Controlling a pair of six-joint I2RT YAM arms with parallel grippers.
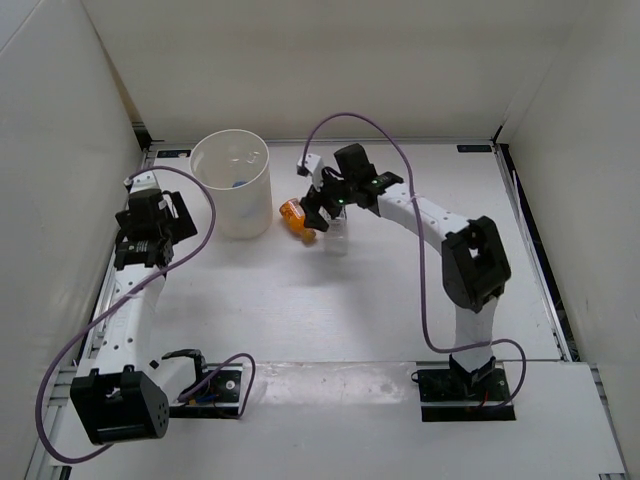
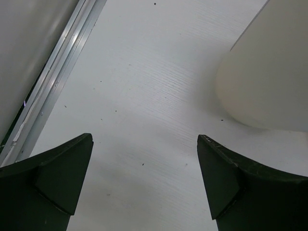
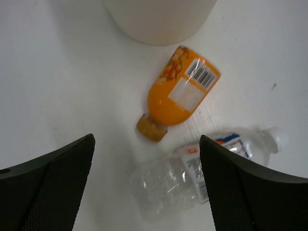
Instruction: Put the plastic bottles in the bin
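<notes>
The short orange bottle lies on its side on the table, cap towards my right gripper; it also shows in the top view. The clear bottle with pale label lies beside it, just right of it in the top view. My right gripper is open and empty, hovering above both bottles. The cream-white bin stands left of them, with something blue and clear inside. My left gripper is open and empty over bare table left of the bin.
A metal rail runs along the table's left edge, close to my left gripper. White enclosure walls stand on the left, back and right. The bin's base is just beyond the orange bottle.
</notes>
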